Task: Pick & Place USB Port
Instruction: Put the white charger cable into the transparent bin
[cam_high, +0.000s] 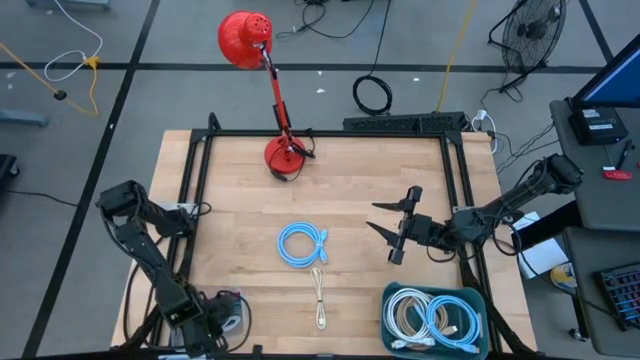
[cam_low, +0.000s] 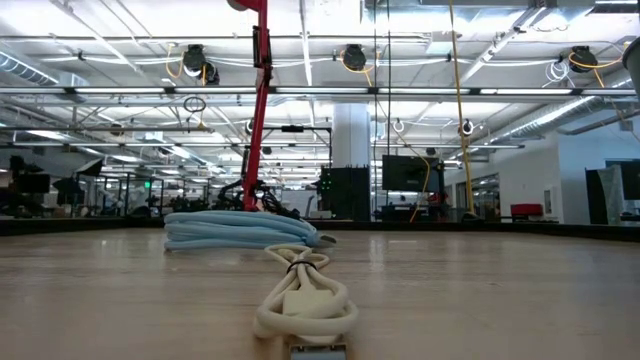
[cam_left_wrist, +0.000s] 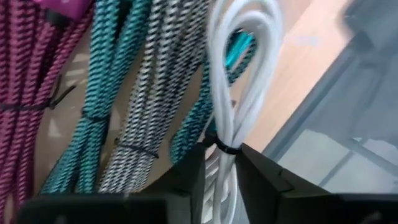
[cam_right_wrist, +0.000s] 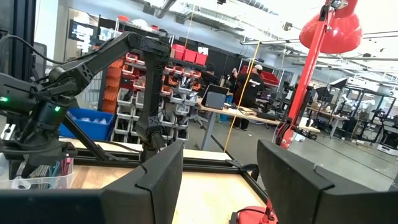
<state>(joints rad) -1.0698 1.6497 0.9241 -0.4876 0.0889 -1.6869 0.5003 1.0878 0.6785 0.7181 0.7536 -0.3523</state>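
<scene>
My left gripper (cam_high: 213, 316) is down at the table's near left corner, part open around a white cable bundle (cam_left_wrist: 239, 74) among magenta, teal and black-and-white braided cables (cam_left_wrist: 93, 93). My right gripper (cam_high: 371, 215) hovers open over the table's right half, its fingers pointing toward the left; nothing shows between them in the right wrist view (cam_right_wrist: 219, 174). A light-blue coiled cable (cam_high: 303, 243) lies flat at the table's middle. A cream cable bundle (cam_high: 320, 298) lies just nearer, its plug end toward the near edge (cam_low: 318, 350). My left gripper has the white cable bundle between its two parted fingers just below the black tie (cam_left_wrist: 225, 149) that binds its strands. The looped end (cam_left_wrist: 242, 37) reaches out beyond the fingertips (cam_left_wrist: 264, 177). More of the bundle shows between the fingers.
A teal bin (cam_high: 478, 300) at the near right corner holds white and blue coiled cables. A red desk lamp (cam_high: 283, 155) stands at the far middle, its pole (cam_low: 258, 110) behind the blue coil. A black frame (cam_high: 195, 200) runs around the table.
</scene>
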